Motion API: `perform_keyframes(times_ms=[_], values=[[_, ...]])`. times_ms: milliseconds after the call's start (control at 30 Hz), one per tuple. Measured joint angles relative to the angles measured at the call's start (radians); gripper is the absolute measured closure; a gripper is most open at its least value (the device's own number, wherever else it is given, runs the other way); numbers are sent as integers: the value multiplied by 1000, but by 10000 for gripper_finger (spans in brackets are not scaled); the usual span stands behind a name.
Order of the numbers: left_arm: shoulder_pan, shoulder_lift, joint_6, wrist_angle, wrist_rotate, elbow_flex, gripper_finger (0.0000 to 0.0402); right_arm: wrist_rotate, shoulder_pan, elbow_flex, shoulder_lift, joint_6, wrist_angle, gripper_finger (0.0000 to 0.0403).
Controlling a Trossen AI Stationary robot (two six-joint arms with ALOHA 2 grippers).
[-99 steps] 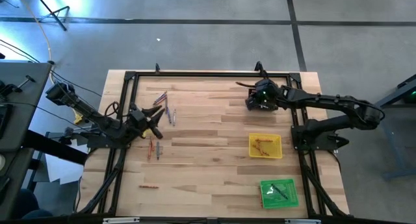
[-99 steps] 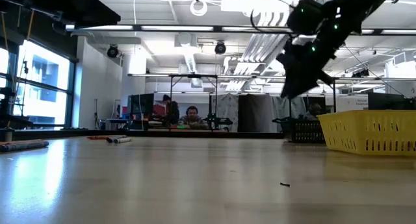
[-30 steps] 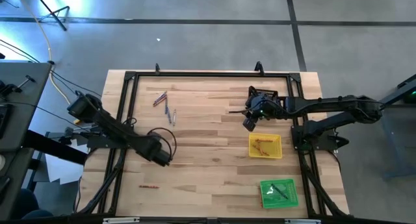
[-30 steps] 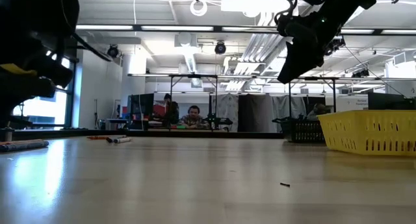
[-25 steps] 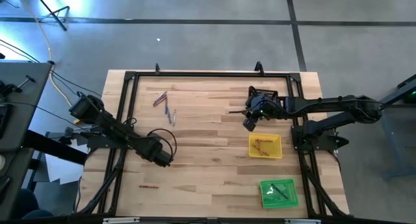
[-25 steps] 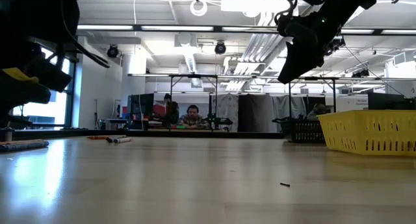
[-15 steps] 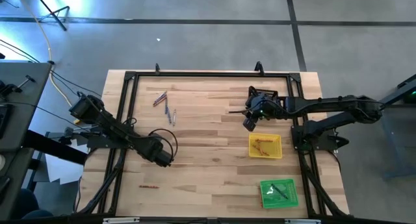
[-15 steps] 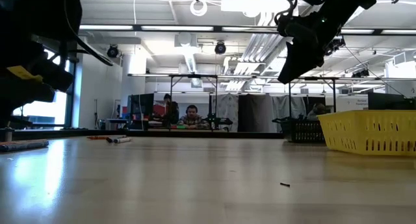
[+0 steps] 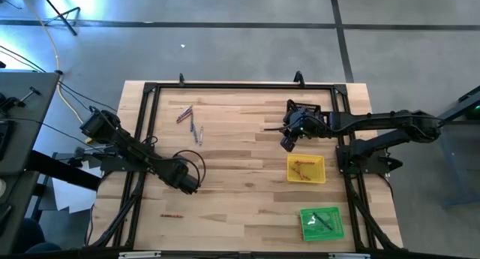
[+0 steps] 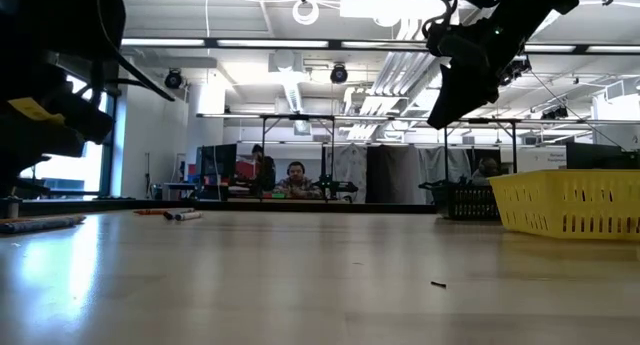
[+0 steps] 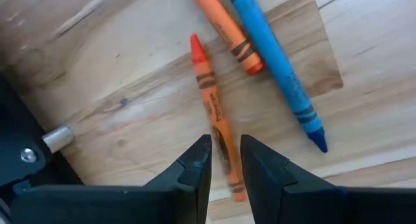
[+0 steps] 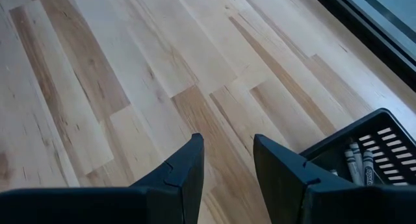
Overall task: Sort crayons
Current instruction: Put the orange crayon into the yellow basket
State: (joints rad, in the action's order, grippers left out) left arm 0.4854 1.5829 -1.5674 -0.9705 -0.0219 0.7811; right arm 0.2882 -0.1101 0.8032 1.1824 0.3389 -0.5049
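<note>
Two jaws of the left gripper (image 11: 225,160) straddle an orange crayon (image 11: 214,110), slightly apart; next they should close and lift, while the right gripper (image 12: 226,160) waits open.

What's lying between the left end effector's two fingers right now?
In the left wrist view, an orange crayon runs into the narrow gap of the left end effector, flat on the wooden table; nothing else lies there.

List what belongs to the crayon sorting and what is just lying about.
Job: two orange crayons and a blue crayon under the left gripper; loose crayons; yellow tray; green tray; black tray; right gripper beside it.
Lying about: dark speck; people behind the table.
</note>
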Motion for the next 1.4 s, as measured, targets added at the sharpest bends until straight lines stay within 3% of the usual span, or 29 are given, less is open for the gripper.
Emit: perform_keyframes(times_ms=[367, 600, 767, 1000, 1100, 1400], values=[[-1, 0, 0, 6, 1, 0, 328, 0, 0, 0, 0, 0, 0, 274], [-2, -13, -20, 139, -21, -87, 328, 0, 0, 0, 0, 0, -10, 274], [-2, -13, -21, 140, -23, -92, 328, -4, 0, 0, 0, 0, -20, 274], [-1, -54, -5, 108, -24, -101, 390, -6, 0, 1, 0, -3, -21, 274], [0, -83, -21, 96, -14, -104, 395, -9, 0, 2, -1, -4, -13, 274], [-1, -150, -36, 21, 54, -106, 401, -2, 4, 170, -89, 0, -252, 274]])
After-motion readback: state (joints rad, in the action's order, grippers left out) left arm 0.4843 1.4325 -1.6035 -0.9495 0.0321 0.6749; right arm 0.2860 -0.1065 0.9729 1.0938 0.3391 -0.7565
